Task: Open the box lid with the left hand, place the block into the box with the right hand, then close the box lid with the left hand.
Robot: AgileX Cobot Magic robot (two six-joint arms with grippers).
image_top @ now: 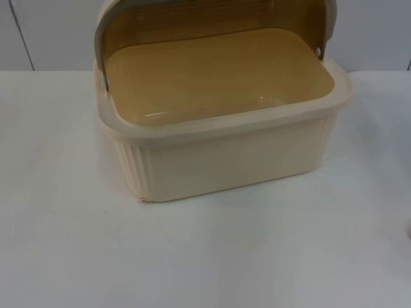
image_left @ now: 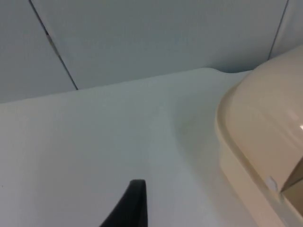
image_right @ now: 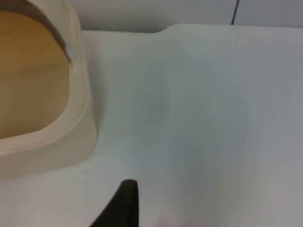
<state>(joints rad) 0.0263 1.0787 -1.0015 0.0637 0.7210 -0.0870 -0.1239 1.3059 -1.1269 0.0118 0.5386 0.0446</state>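
One cream box (image_top: 225,154) stands on one white worktop (image_top: 192,256), carrying one raised cream lid (image_top: 212,19), and one black fingertip (image_left: 128,205) shows in each of two wrist views.

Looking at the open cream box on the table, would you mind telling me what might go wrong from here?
1. The cream roll-back lid stands open over the cream ribbed plastic box; if it slips shut, placing is blocked.
2. The box is empty and probably light, so a nudge on its rim could slide it across the white table.
3. The left gripper's fingertip hovers beside the box and may clip its wall.
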